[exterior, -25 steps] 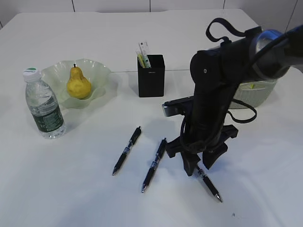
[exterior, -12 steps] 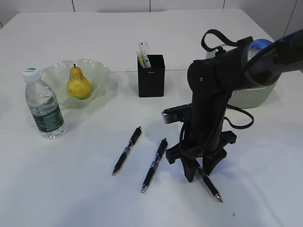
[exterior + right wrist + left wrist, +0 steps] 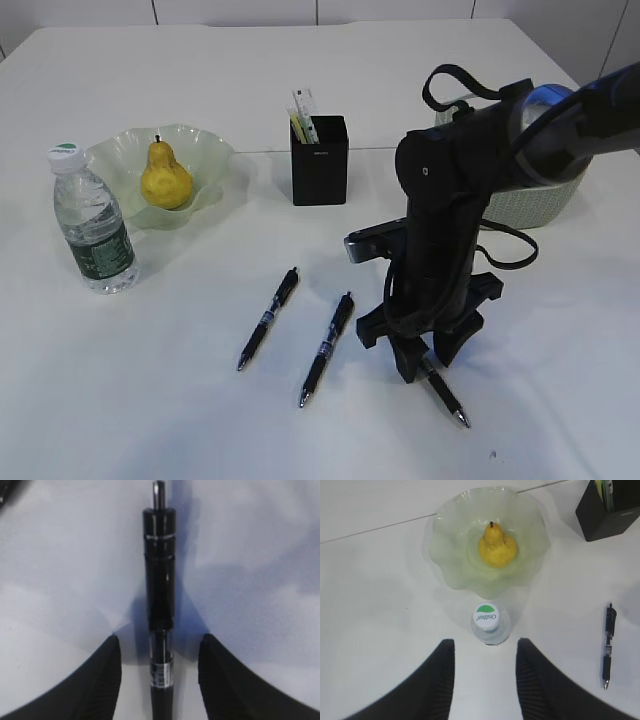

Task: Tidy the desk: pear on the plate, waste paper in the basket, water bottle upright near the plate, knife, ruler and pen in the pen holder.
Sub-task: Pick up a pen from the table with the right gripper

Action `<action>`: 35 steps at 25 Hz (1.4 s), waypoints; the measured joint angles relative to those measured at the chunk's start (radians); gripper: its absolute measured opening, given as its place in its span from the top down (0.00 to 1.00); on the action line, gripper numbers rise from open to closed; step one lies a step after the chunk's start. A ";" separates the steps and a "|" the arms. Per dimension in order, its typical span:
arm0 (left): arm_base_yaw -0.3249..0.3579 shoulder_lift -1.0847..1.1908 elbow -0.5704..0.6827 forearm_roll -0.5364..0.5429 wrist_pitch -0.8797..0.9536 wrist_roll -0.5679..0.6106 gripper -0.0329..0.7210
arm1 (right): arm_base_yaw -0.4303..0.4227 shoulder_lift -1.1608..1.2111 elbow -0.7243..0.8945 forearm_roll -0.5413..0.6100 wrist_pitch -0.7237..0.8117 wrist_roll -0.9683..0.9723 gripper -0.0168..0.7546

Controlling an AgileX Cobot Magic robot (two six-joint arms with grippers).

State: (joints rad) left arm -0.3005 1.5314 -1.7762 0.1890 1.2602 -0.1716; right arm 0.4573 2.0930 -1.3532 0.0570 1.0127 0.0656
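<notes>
On the far left of the white table (image 3: pixel 200 420), the yellow pear (image 3: pixel 165 178) already sits in the wavy green plate (image 3: pixel 210 155), and the water bottle (image 3: pixel 92 222) stands upright just beside it. Farther right, the black pen holder (image 3: pixel 319 160) holds a ruler (image 3: pixel 304 112) and other thin items. Three pens lie flat near the front: the left pen (image 3: pixel 268 317), the middle pen (image 3: pixel 328 347), and the right pen (image 3: pixel 160 600), which lies between the parted fingers of the right claw (image 3: pixel 159 680), not yet gripped. The left claw (image 3: pixel 485 680) hangs apart above the bottle, holding nothing. The basket (image 3: pixel 530 200) sits behind the right arm, its contents hidden. Judging by this, mostly the pens remain.
</notes>
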 joint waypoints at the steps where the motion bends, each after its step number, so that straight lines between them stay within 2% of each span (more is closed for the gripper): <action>1: 0.000 0.000 0.000 0.000 0.000 0.000 0.58 | 0.000 0.000 0.000 -0.004 0.000 0.000 0.46; 5: 0.000 0.000 0.000 0.000 0.000 0.000 0.58 | 0.000 0.000 0.000 -0.006 -0.002 -0.002 0.52; 11: 0.000 0.000 0.000 0.000 0.000 0.000 0.58 | 0.000 0.000 0.000 -0.006 -0.002 -0.002 0.78; 13: 0.000 0.000 0.000 0.000 0.000 0.000 0.58 | 0.000 0.000 0.000 -0.006 -0.002 -0.002 0.84; 20: 0.000 0.000 0.000 0.000 0.000 0.000 0.58 | 0.000 0.002 -0.026 -0.008 0.039 -0.005 0.86; 23: 0.000 0.000 0.000 0.000 0.000 0.000 0.58 | 0.000 0.002 -0.093 -0.008 0.121 -0.005 0.86; 28: 0.000 0.000 0.000 0.000 0.000 0.000 0.58 | 0.000 0.002 -0.254 -0.008 0.159 -0.007 0.86; 31: 0.000 0.000 0.000 0.000 0.000 0.000 0.58 | 0.000 0.002 -0.342 -0.011 0.131 -0.007 0.86; 35: 0.000 0.000 0.000 0.000 0.000 0.000 0.58 | 0.000 -0.024 -0.374 -0.047 -0.017 -0.004 0.86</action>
State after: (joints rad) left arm -0.3005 1.5314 -1.7762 0.1890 1.2602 -0.1716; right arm 0.4573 2.0688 -1.7277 0.0102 0.9959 0.0613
